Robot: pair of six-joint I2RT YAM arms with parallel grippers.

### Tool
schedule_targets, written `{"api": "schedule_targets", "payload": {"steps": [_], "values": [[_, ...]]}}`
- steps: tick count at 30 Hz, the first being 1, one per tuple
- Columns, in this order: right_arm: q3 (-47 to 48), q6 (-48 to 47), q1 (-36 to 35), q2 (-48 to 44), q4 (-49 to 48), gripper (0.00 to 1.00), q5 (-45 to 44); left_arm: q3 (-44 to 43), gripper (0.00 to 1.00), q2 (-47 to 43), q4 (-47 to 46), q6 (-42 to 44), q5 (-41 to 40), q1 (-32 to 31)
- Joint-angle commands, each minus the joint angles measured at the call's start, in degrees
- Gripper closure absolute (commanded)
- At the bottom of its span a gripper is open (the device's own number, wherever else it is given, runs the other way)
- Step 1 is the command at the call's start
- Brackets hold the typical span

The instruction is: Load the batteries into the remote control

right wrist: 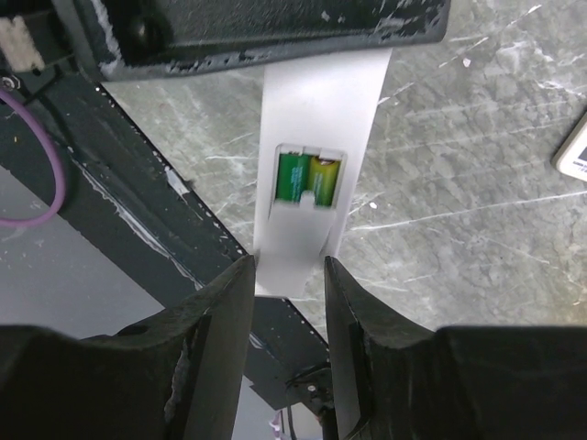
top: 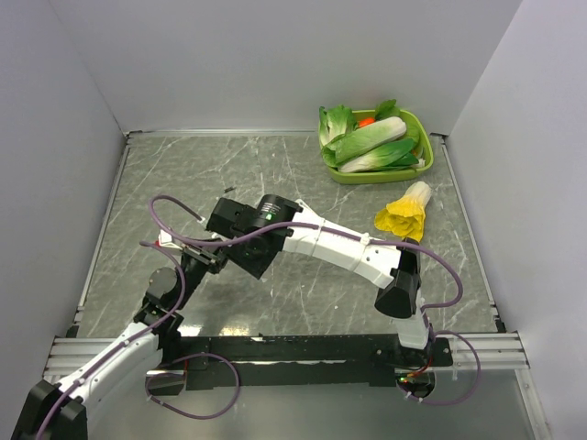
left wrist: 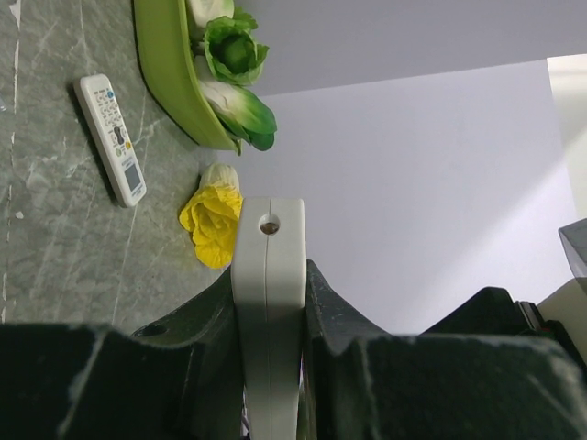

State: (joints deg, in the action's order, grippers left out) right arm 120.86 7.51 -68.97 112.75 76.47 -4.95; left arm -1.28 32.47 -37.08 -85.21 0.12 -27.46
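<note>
Green batteries (right wrist: pixel 308 179), ends blurred, in remote control (right wrist: pixel 323 101)

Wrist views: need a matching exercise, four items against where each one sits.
Items
1. batteries
2. slim remote
3. wide remote
4. yellow cabbage

Places
A. lying on the table, buttons up
B. side by side inside the slim remote's open back
C. on the table, stem end towards the green tray
D. clamped in the left gripper

Pairs: 1-B, 2-D, 3-A, 4-C
</note>
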Motion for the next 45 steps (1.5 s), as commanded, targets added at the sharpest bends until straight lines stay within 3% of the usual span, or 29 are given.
{"api": "schedule_targets", "payload": {"steps": [1, 11, 24, 30, 36, 45], "values": [[1.49, -0.39, 0.68, -0.86, 8.79, 0.56, -1.03, 10.51, 0.98, -0.21, -4.41, -1.45, 0.06, -1.01], [-2.2, -0.21, 1.12, -2.09, 5.98, 0.58, -1.02, 10.77, 0.98, -0.83, -4.32, -3.91, 0.06, -1.45], [-7.3, -0.3, 2.0, -5.52, -0.7, 0.78, -0.41, 11.3, 0.98, -3.11, -3.61, -6.02, 0.06, -1.54], [-9.14, -0.65, 2.08, -6.14, -3.78, 0.8, 0.03, 10.95, 0.98, -3.2, -4.23, -7.69, 0.67, -1.54], [-10.55, -1.44, 2.08, -6.84, -7.55, 0.85, 1.44, 8.49, 0.98, -3.11, 0.6, -3.74, 0.06, -1.63], [-13.8, -2.41, 2.09, -7.1, -12.92, 0.89, 1.52, 8.48, 0.98, -2.41, -0.44, -0.74, 0.23, -1.72]]}}
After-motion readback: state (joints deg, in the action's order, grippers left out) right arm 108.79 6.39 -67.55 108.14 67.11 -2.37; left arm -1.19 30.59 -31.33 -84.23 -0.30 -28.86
